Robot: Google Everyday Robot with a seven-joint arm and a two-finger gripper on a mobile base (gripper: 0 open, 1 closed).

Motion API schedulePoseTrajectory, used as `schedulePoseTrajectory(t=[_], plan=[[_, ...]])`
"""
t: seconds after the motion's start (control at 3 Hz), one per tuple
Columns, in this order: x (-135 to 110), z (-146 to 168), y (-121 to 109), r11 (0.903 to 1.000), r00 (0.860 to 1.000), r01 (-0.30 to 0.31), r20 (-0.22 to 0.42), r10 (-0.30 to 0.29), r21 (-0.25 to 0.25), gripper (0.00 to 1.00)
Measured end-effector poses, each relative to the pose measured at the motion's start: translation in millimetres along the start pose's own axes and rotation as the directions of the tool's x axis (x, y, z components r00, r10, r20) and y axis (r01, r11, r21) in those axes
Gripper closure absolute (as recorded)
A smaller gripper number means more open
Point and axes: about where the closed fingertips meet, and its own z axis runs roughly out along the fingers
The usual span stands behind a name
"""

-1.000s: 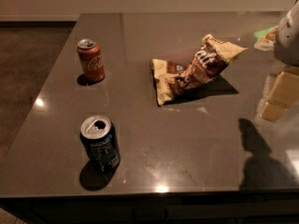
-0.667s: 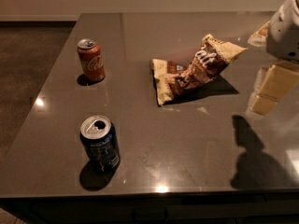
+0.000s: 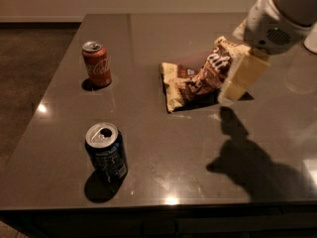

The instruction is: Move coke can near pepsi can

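Note:
The coke can [image 3: 96,63], red with white script and a silver top, stands upright at the table's back left. The pepsi can [image 3: 105,152], dark navy with an open silver top, stands upright near the front left edge, well in front of the coke can. My gripper [image 3: 234,89] hangs from the white arm [image 3: 277,14] at the upper right. It is above the table, just right of a snack bag, far from both cans and holding nothing that I can see.
A crumpled brown and tan snack bag [image 3: 195,81] lies at the table's middle back, between the gripper and the coke can. The dark grey table [image 3: 198,172] has its left edge beside the cans and its front edge just below the pepsi can.
The arm and gripper have moved left, from the right edge to just beside the snack bag. Their shadow on the table shifted left too. Both cans stay put.

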Motion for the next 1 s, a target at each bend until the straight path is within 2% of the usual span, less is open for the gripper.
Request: schedulePoseTrajectory(t=[0.33,1.0], plan=[[-31,20,-10,0.9997,0.998,-0.022,0.064,0.021,0.011,0.00],[-94,65,-19,0.9974,0.988,-0.060,0.147,0.054,0.041,0.00]])
